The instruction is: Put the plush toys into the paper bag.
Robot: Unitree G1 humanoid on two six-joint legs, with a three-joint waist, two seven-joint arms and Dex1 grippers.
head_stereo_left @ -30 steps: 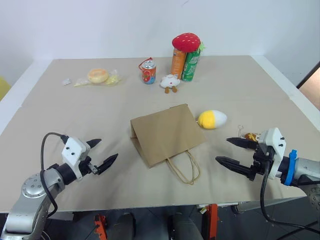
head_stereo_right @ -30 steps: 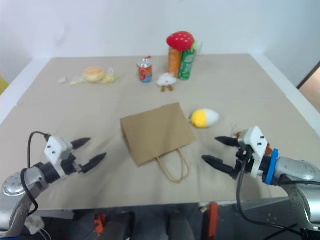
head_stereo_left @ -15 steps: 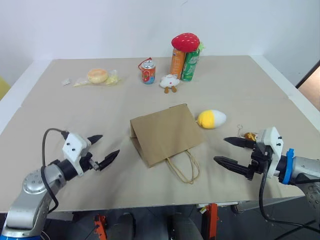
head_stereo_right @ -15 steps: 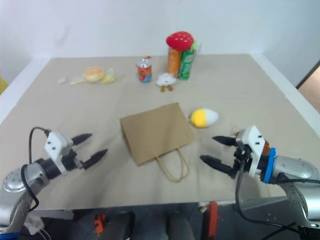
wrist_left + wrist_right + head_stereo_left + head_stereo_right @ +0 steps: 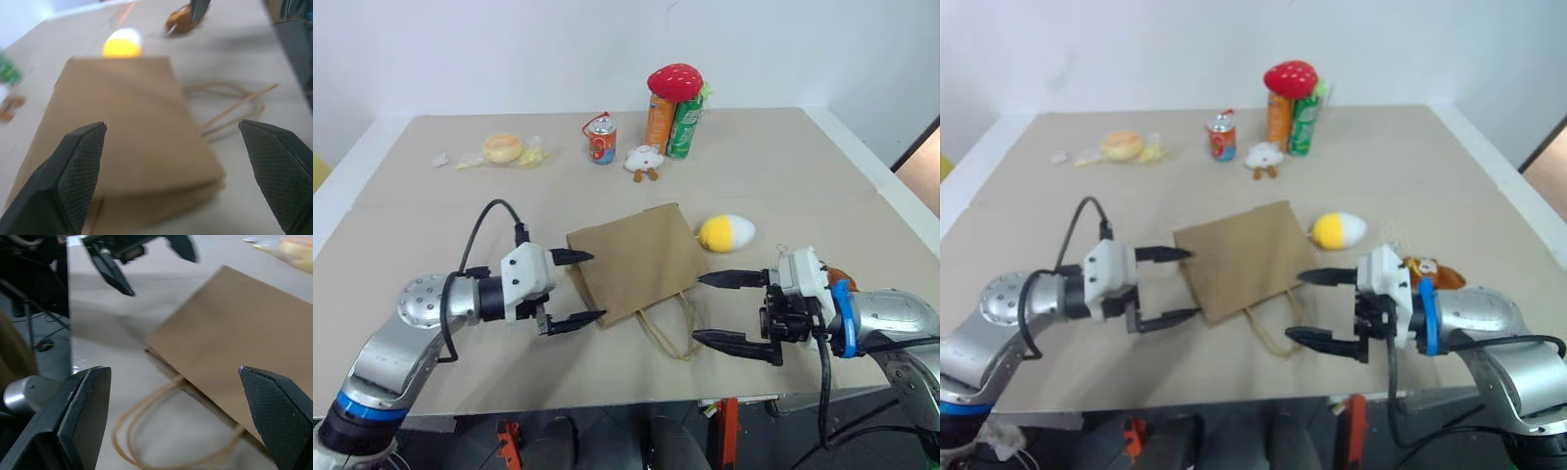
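My left end effector [image 5: 573, 288] and right end effector [image 5: 715, 308] both stand wide, empty, flanking the paper bag [image 5: 636, 259], which lies flat mid-table [image 5: 431, 225] with its handles [image 5: 674, 328] toward the near edge. Bare table spreads left of the bag. The yellow egg plush [image 5: 726, 233] sits just beside the bag's right edge. The orange-brown plush [image 5: 1430, 270] is half hidden behind my right wrist.
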